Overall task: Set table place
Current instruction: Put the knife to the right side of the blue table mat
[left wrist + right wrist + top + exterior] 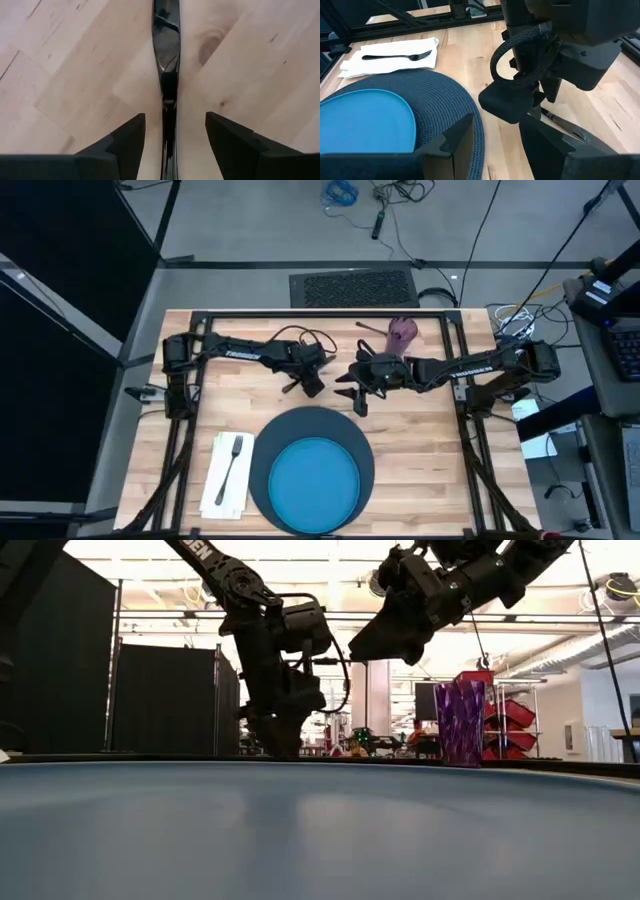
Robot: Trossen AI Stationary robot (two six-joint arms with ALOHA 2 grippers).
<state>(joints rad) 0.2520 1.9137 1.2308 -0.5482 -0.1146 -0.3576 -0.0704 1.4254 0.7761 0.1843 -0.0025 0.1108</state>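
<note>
Your bench (420,442) carries the navy mat (312,427) at its near edge, blue plate (316,479) on it, napkin (226,475) with fork (231,463) alongside — purple cup (402,333) at the back. Left gripper (175,131) jaws released, straddling a dark utensil (166,50). Right gripper (496,137) jaws released, hovering mid-bench

From down at tabletop level, the bright blue plate (320,830) fills the whole foreground as a smooth blur. Behind it the left arm reaches down, its tool (278,745) low near the surface, fingers hidden. The right arm's tool (385,645) hangs higher up, above. A purple cup (460,723) stands upright farther right, with red bins (510,715) in the room beyond.
</note>
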